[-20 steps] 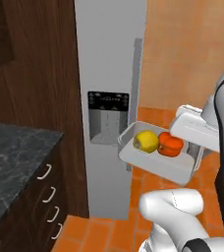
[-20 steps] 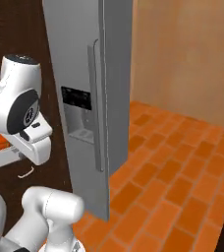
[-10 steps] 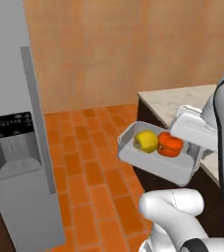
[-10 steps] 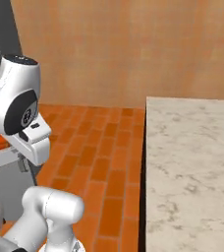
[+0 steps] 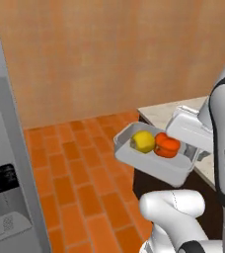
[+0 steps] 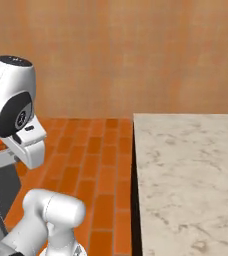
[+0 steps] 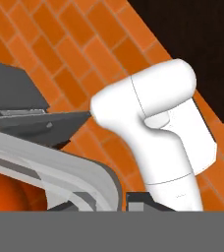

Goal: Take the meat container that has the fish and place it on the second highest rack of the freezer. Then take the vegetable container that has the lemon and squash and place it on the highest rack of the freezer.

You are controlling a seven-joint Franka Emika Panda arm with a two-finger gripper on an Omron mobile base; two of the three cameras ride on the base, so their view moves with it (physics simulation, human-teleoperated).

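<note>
The grey vegetable container [image 5: 154, 163] hangs in the air in front of my arm, tilted a little. It holds the yellow lemon [image 5: 142, 142] and, to the lemon's right, the orange-red squash [image 5: 167, 145]. My gripper [image 5: 187, 141] is shut on the container's right rim, under the white hand. In the hand view the container's rim [image 7: 55, 165] curves across the lower left with the squash [image 7: 6, 194] beneath it. The freezer [image 5: 6, 163] stands at the far left, showing its grey front and dispenser; its racks are hidden. The meat container with the fish is out of view.
A marble-topped counter [image 6: 186, 170] on a dark base stands close on the right, its corner [image 5: 156, 111] just behind the container. Orange brick floor [image 5: 80, 163] lies open between freezer and counter. A plain tan wall [image 5: 109, 54] closes the back.
The whole picture has swung right, so the camera moved: the freezer slid to the left edge and the counter came into view. The container stays in my grip at the same place.
</note>
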